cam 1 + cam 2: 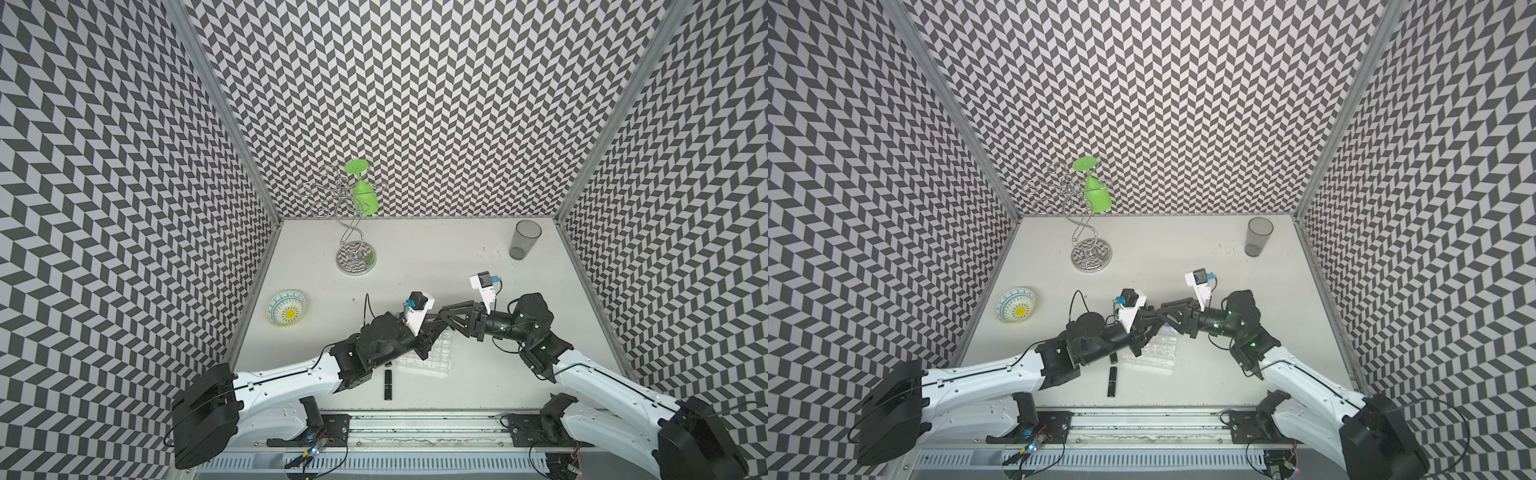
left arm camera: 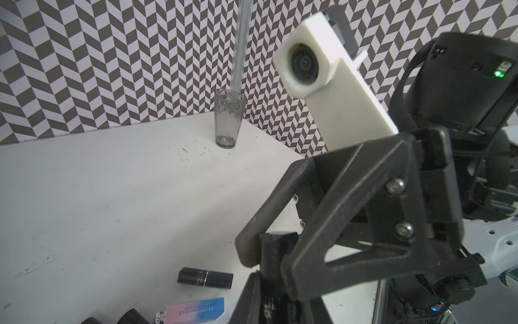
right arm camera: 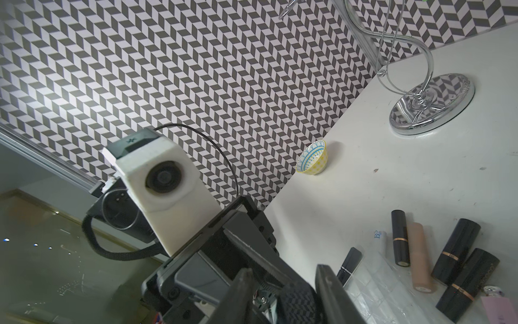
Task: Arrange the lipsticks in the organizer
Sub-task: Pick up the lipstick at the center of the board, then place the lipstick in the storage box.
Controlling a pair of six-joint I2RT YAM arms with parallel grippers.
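Note:
Both grippers meet above the clear organizer (image 1: 432,360), also seen in the right wrist view (image 3: 372,286). My left gripper (image 2: 273,283) is shut on a black lipstick (image 2: 270,252). My right gripper (image 3: 286,291) is closing on the same lipstick's other end (image 3: 298,304). In both top views the two sets of jaws overlap, left gripper (image 1: 434,328) against right gripper (image 1: 444,316). Several loose lipsticks lie beside the organizer: black ones (image 3: 454,249), a beige one (image 3: 419,258) and a pink-and-blue one (image 2: 196,310). Another black lipstick (image 1: 388,384) lies near the front edge.
A grey tumbler (image 1: 525,239) stands at the back right. A chrome wire stand (image 1: 356,257) with a green glass (image 1: 365,193) hanging on it is at the back left. A patterned bowl (image 1: 286,307) sits by the left wall.

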